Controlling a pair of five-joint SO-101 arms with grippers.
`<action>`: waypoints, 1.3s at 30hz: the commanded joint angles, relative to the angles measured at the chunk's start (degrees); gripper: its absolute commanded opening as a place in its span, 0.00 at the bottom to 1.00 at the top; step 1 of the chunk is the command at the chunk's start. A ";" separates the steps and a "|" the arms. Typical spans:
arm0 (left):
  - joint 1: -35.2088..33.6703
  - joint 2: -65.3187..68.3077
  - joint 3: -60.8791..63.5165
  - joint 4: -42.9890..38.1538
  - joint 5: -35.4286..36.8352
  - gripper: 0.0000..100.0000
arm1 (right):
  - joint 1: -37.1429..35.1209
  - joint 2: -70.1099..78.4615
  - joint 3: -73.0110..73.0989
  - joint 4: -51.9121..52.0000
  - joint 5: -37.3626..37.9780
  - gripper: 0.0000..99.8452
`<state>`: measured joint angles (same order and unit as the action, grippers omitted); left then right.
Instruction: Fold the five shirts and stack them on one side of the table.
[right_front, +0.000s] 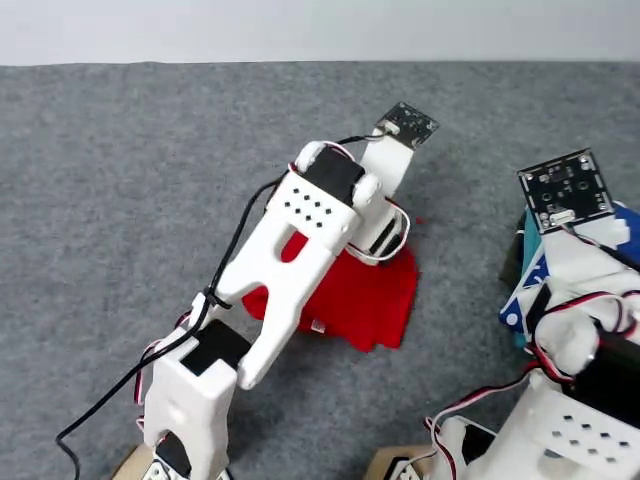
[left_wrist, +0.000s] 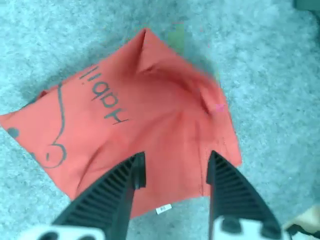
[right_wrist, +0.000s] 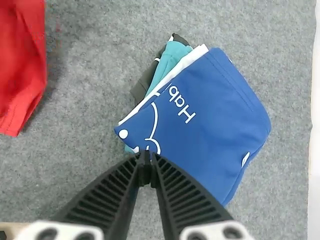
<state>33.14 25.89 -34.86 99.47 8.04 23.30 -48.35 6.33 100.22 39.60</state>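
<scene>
Left wrist view: red shirt (left_wrist: 150, 115), folded, creased.

Partial lettering on the red shirt (left_wrist: 150, 120) and blue shirt (right_wrist: 215, 120)

We had the high camera fixed above the table (right_front: 120, 180), on the side where the arms (right_front: 290, 270) were mounted, facing down and away from them over the grey surface. The left wrist camera looked down past the left gripper (left_wrist: 176, 157), close over the red shirt (left_wrist: 150, 115). The right wrist camera looked down past the right gripper (right_wrist: 146, 155), close over the stack of folded shirts (right_wrist: 215, 125), and caught a strip of the red shirt beside it. We saw the red shirt in all three views. The high and right wrist views shared the stack.
</scene>
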 joint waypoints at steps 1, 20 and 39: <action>0.00 -1.93 -0.40 -1.67 -0.53 0.20 | 0.57 -0.57 -0.09 0.66 0.09 0.01; -28.13 -27.87 0.13 1.23 -10.46 0.00 | -13.76 0.04 10.99 -2.95 -25.67 0.01; -70.86 -42.90 18.59 -1.41 -14.33 0.00 | -50.59 14.55 30.42 -38.64 -46.59 0.01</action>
<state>-34.02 -14.64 -16.92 99.30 -5.76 -24.26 -38.15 38.33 64.79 -5.67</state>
